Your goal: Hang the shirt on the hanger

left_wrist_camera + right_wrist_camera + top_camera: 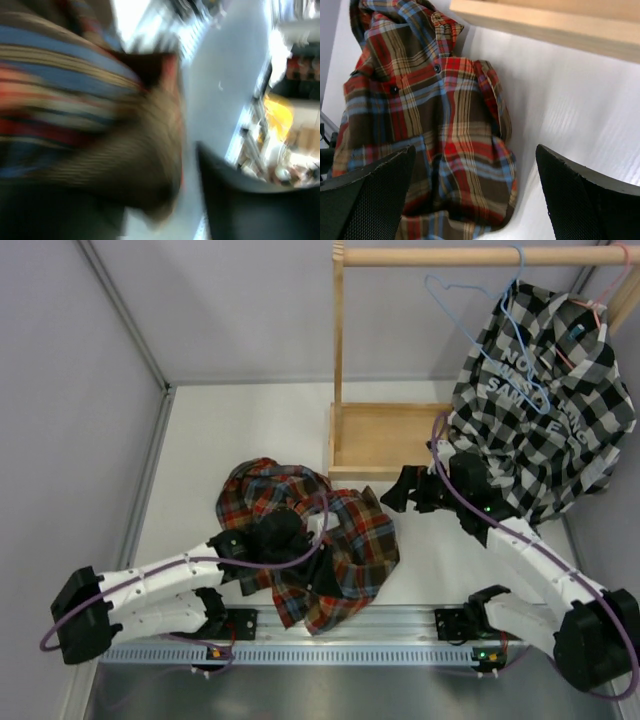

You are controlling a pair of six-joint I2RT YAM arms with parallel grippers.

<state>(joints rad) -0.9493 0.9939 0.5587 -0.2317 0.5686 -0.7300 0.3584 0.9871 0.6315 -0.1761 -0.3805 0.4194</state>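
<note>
Top external had the left pincer (pixel 278 536) buried in the crumpled shirt (pixel 345 540), couldn't tell its grip; right pincer (pixel 395 490) hung wide beside it, likely ready to help.

A white worktop (pixel 250 430) sits in a corner closed in by plain, pale lilac-grey panels. One wall panel (pixel 230 310) is at the back and another (pixel 60 460) on the left, and a slanting grey metal post (pixel 122 315) joins them. At the far right stands a light wooden garment rack (pixel 338 360). It has a round top rail (pixel 440 256), and its shallow box base (pixel 385 440) rests on the worktop. A ribbed aluminium rail (pixel 350 625) runs along the near edge. The light is soft and even, with only faint shadows.
</note>
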